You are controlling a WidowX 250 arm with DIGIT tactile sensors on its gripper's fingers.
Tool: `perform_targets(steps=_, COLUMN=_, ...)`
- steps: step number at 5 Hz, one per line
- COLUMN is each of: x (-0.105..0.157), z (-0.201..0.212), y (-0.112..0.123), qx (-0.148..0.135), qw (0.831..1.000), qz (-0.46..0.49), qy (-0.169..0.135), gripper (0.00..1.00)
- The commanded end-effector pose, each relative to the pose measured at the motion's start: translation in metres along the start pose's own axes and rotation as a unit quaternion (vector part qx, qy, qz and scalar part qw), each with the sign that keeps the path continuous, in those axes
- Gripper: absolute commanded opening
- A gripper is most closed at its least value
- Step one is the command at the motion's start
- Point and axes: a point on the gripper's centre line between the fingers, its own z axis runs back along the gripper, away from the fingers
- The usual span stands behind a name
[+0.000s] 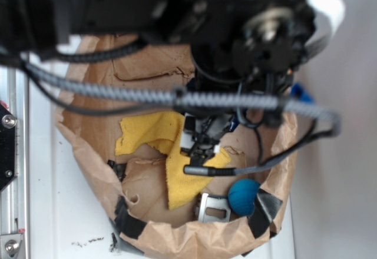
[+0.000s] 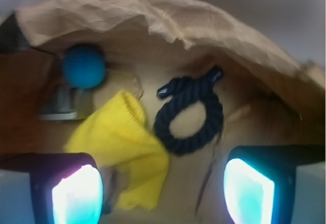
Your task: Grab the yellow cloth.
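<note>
Gripper [image 2: 163, 188] spread wide, nothing between my fingers [image 2: 76, 193]; both pads glow at the bottom of the wrist view with a bare gap between them.

Cloth [image 2: 119, 147] lies low and to the left of my centreline, one fold running down beside my left finger, but well below it. From the exterior view it [image 1: 177, 170] sits under and just left of my fingertips, spread in an L on the paper [image 1: 147, 70] floor.

Rope ring [image 2: 191, 117] lies ahead, close to centre, just beside the cloth's right edge. Ball [image 2: 84, 66] is farther ahead on the left, resting by a metal clip [image 2: 58, 104]. Paper wall rises beyond all of it.

Step in hand, as I judge it: line up over the cloth and descend. To do it well:
- shift left so the bunched yellow fold sits between the pads, not outside the left one;
- keep clear of the rope ring, which could snag the right finger;
- go down until the pads press the cloth, then pinch on a raised fold, not flat fabric;
- avoid catching the paper underneath.
</note>
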Motion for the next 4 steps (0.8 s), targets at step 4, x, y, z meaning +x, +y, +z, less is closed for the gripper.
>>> perform_targets(steps=4, x=0.021, z=-0.082, y=-0.059, qx=-0.115, qw=0.958, qz=-0.263, qy=0.007, gripper=1.0)
